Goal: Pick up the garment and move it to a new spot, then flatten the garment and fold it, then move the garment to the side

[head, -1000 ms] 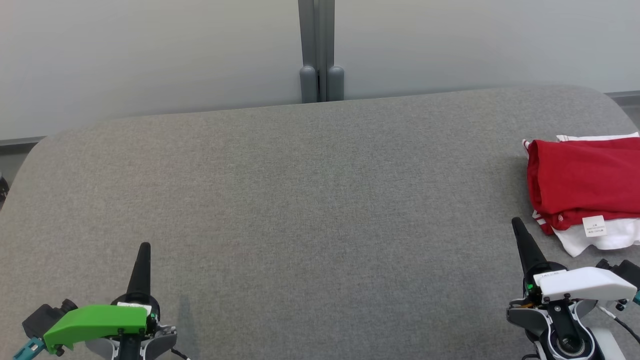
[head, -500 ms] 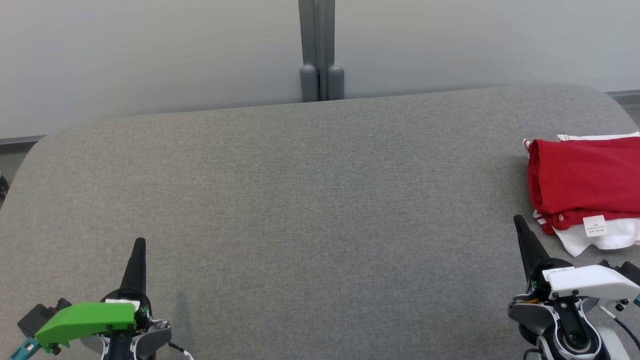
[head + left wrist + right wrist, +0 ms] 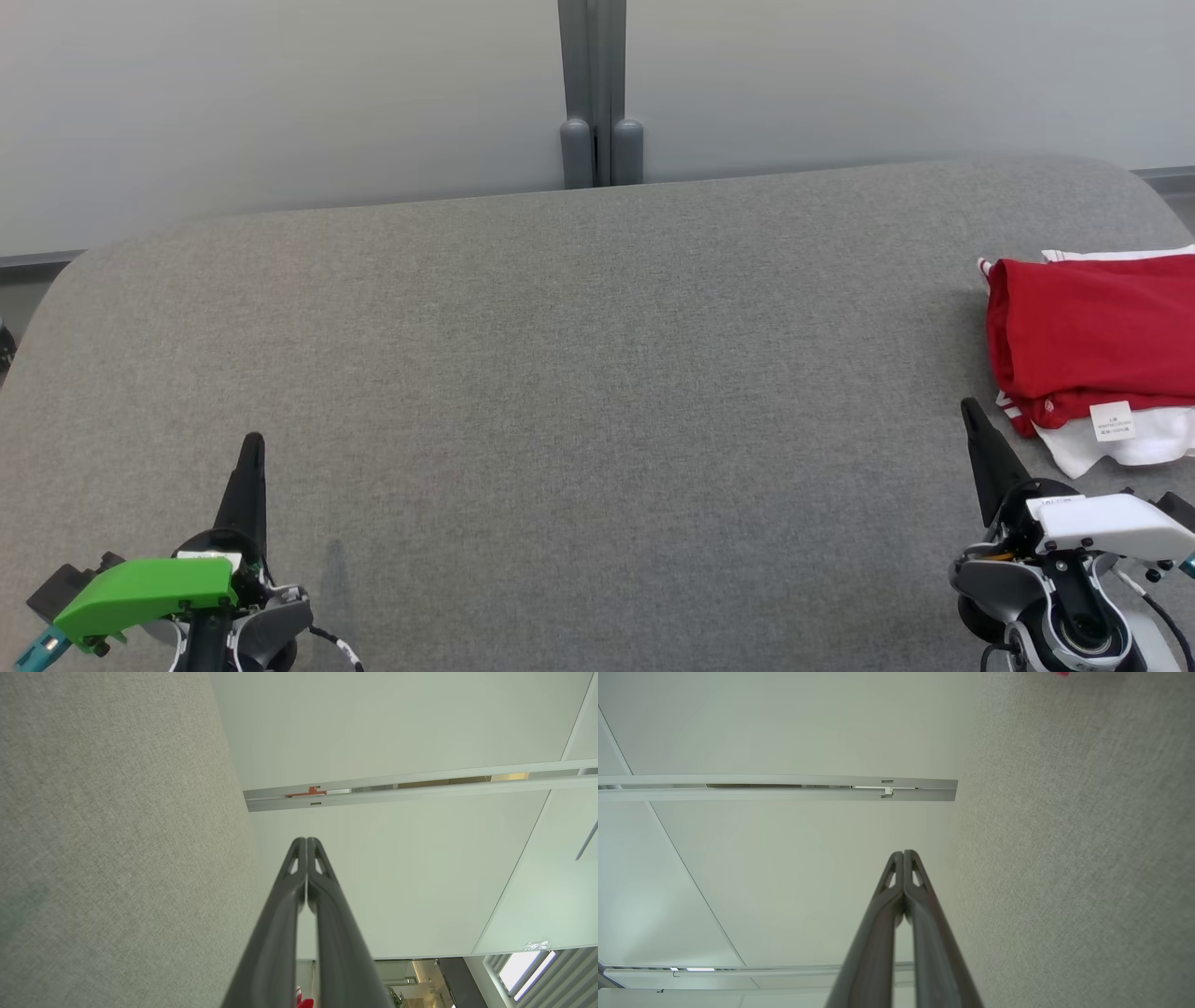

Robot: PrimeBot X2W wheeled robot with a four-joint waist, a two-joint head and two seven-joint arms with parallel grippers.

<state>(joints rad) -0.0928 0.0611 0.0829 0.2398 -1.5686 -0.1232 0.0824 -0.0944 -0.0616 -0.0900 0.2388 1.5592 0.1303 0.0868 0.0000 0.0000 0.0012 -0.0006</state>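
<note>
Keeping green-capped left gripper (image 3: 251, 444) and white-capped right gripper (image 3: 969, 409), both clenched empty, near bottom corners; folded red-and-white cloth garment (image 3: 1088, 336) at right edge, seemingly finished.

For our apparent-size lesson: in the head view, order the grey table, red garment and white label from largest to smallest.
1. grey table, largest
2. red garment, though the view's right edge cuts it off
3. white label, smallest

Grey table (image 3: 560, 355), folded garment (image 3: 1088, 336) atop
</note>
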